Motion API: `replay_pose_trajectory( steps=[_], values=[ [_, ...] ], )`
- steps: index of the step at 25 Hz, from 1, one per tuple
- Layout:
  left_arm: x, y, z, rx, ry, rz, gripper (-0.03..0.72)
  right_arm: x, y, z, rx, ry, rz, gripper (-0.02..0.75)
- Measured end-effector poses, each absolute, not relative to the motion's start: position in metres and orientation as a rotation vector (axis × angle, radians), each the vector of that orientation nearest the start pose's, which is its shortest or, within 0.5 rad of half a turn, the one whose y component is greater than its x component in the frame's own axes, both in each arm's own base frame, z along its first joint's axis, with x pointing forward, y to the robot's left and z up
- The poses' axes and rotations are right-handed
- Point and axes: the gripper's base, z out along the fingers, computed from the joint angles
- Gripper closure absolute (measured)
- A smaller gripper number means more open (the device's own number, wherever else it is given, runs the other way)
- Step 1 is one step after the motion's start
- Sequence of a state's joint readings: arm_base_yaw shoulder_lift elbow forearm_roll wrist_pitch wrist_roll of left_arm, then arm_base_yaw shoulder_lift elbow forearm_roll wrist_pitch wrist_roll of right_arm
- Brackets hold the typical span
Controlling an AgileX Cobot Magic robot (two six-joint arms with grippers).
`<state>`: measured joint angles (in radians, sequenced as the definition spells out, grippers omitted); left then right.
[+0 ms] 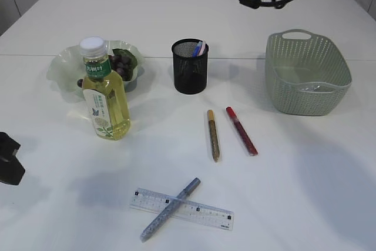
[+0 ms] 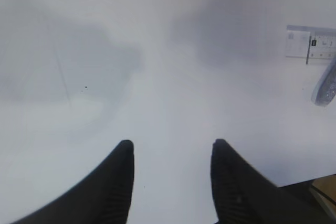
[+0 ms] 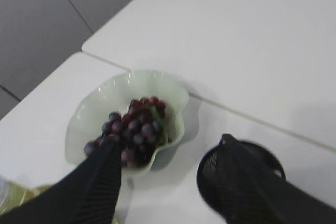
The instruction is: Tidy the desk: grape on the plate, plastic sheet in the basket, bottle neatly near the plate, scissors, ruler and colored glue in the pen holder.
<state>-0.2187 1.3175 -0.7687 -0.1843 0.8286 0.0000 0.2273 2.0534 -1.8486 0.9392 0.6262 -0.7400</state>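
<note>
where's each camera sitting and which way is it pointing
Exterior: in front of the table, above it, angled down at the bottle, holder, basket and ruler; the right arm shows dark at top, the left gripper at the left edge.
Left wrist: low over bare table, facing along its open fingers; shares the ruler with the exterior.
Right wrist: high, looking down past its open fingers at the grapes on the plate; shares plate and holder with the exterior.

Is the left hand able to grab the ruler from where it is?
Probably yes. The left hand is open and empty over bare table, the ruler lies ahead, though a glitter glue pen lies across it.
</note>
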Motion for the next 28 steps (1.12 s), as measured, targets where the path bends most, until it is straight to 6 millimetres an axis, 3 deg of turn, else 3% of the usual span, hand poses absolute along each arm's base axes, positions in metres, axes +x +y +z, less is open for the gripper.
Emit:
replay_pose_trajectory(
  steps=[3, 9, 12, 17, 28],
  values=[
    [0.218, -0.061, 0.228, 0.161, 2.864, -0.264, 0.338, 0.442, 0.144, 0.314, -0.430, 2.290, 0.659, 0.333],
    [0.218, -0.061, 0.228, 0.161, 2.866, -0.266, 0.340, 0.418, 0.138, 0.293, -0.443, 2.673, 0.289, 0.353],
    [0.218, -0.061, 0.228, 0.160, 2.866, -0.267, 0.340, 0.414, 0.141, 0.291, -0.387, 2.717, 0.150, 0.353],
    [0.218, -0.062, 0.228, 0.158, 2.866, -0.270, 0.340, 0.414, 0.146, 0.280, -0.363, 2.768, 0.104, 0.354],
    [0.218, -0.062, 0.228, 0.153, 2.866, -0.278, 0.344, 0.431, 0.153, 0.207, -0.349, 2.939, 0.061, 0.354]
  ],
)
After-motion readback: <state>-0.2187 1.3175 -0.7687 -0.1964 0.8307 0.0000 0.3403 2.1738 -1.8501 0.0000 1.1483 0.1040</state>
